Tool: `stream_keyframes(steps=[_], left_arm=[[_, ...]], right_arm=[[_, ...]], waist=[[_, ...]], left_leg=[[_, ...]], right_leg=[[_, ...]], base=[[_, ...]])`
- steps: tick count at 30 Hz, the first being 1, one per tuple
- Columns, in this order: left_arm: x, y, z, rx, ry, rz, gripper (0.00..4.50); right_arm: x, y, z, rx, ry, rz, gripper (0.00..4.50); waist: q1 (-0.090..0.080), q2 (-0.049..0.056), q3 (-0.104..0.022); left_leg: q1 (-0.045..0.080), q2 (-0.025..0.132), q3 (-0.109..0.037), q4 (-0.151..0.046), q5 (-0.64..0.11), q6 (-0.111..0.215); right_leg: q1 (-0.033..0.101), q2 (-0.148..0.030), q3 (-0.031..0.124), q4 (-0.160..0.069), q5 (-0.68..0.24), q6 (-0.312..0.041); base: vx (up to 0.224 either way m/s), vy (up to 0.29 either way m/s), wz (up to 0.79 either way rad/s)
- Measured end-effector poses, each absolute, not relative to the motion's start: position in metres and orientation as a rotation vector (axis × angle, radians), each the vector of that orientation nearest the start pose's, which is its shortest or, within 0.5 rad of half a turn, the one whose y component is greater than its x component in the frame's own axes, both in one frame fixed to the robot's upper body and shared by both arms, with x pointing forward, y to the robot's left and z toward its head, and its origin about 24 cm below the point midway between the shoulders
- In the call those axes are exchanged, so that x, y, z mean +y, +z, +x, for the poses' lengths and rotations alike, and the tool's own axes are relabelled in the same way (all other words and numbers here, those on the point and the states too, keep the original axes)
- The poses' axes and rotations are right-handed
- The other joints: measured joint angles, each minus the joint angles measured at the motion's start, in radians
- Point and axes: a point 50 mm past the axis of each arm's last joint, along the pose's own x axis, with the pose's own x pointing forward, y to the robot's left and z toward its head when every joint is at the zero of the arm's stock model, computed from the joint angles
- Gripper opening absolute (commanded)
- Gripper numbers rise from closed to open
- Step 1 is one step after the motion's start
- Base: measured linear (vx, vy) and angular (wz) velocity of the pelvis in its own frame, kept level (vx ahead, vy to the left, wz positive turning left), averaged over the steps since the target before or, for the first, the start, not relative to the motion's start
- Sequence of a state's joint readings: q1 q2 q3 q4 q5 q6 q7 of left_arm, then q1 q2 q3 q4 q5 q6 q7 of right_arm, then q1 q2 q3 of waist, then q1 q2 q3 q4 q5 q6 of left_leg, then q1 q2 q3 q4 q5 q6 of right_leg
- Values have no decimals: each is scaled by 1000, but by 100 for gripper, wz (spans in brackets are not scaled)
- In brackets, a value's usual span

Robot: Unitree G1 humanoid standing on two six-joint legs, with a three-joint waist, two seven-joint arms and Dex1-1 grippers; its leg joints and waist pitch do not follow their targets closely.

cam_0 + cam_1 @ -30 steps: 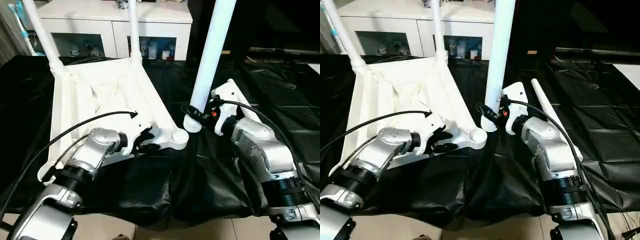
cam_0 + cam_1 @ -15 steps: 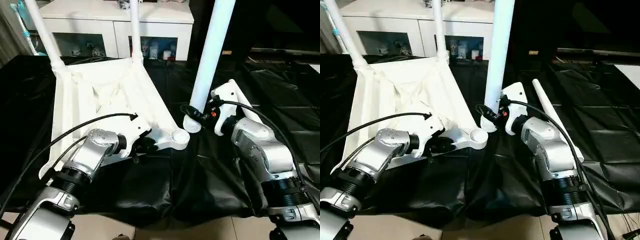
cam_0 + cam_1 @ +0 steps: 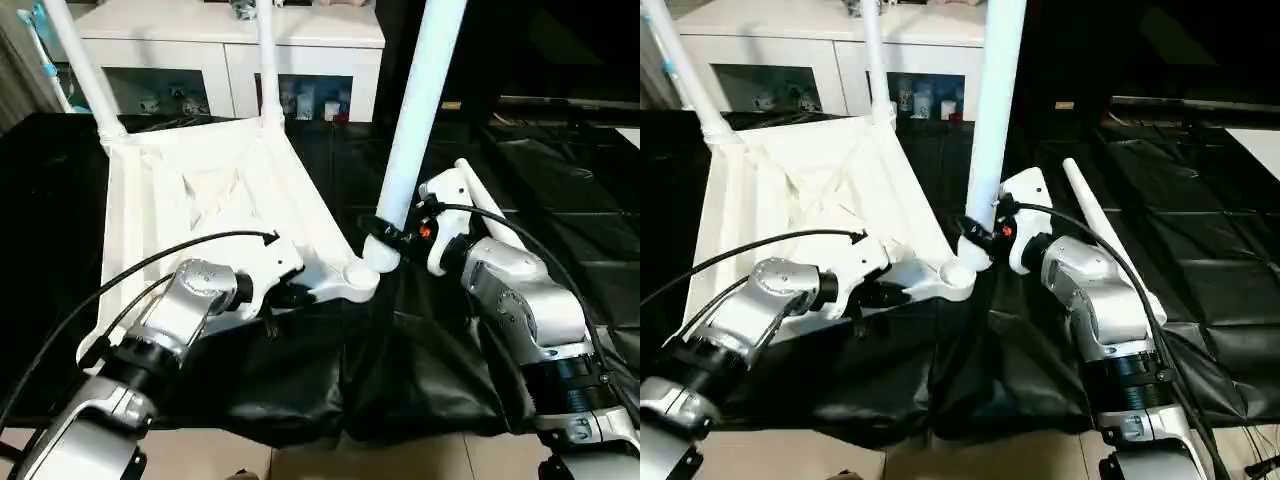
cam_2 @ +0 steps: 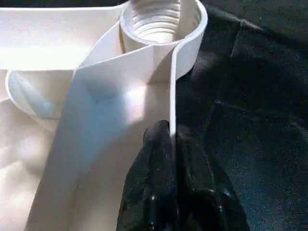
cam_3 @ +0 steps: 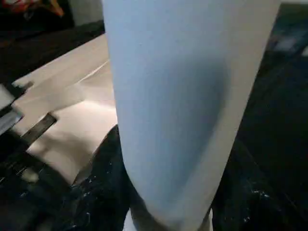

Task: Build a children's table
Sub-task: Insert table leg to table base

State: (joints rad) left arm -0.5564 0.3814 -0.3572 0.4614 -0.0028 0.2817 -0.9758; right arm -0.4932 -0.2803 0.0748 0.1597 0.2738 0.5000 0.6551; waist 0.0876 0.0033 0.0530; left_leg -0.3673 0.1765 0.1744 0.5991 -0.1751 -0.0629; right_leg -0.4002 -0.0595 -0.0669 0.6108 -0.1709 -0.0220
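Tabletop [image 3: 200,190] upside down, white, ribbed (two legs [image 3: 268,60] upright).

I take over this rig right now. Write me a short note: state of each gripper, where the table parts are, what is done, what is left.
Left gripper: shut on the rim of the tabletop, next to the near corner socket.
Right gripper: shut on the third leg, held upright with its threaded end at that socket.
Tabletop lies upside down on the black cloth.
Done: two far legs stand in their sockets.
Left: seat this leg, then fit the fourth leg, lying on the cloth behind the right arm.
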Motion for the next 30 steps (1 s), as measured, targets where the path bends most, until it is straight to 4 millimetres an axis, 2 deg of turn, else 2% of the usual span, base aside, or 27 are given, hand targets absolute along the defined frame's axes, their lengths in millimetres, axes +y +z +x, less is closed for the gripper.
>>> stream_keyframes(steps=[9,20,30], left_arm=[[129,47,311,472,-1140,408,0],[132,46,305,471,-1167,414,0],[132,46,303,468,-1171,422,0]], right_arm=[[-125,90,319,274,834,20,186],[-118,90,327,274,841,35,186],[-115,87,323,313,908,20,186]], waist=[[-3,2,-1],[-3,3,-2],[-1,3,-2]], left_leg=[[1,0,1,-1,0,0],[1,0,1,-2,0,0],[1,0,1,-2,0,0]], right_leg=[[0,0,1,0,-3,4],[0,0,1,0,-3,5],[0,0,1,0,-4,6]], base=[[0,0,0],[0,0,0],[0,0,0]])
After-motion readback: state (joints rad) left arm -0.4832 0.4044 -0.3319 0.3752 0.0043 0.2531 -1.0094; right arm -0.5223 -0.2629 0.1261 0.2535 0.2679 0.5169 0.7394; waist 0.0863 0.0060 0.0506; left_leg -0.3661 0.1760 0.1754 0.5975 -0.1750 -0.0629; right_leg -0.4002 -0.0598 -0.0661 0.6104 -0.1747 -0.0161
